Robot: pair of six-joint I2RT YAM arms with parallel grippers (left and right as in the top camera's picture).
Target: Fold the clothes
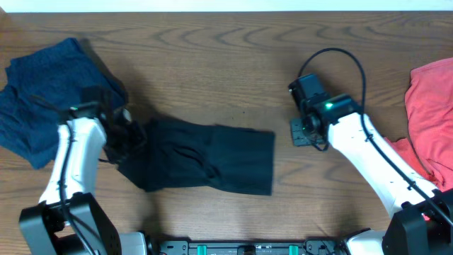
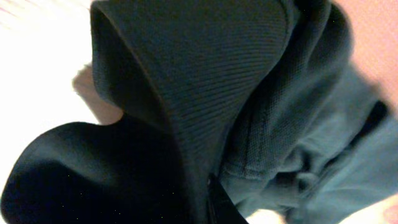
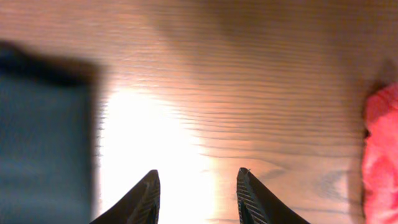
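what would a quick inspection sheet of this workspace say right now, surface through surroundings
surface: wooden table, bare wood between the garments
job's things: black shirt partly folded mid-table; navy garment bunched far left; coral-red garment at right edge
clutter: nothing seen
grippers: left gripper shut on black shirt's left end; right gripper open, empty, over bare wood
cables: black cable loops above right wrist
surroundings: nothing seen

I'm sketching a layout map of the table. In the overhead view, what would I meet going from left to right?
navy blue garment → black shirt → right gripper → coral-red garment
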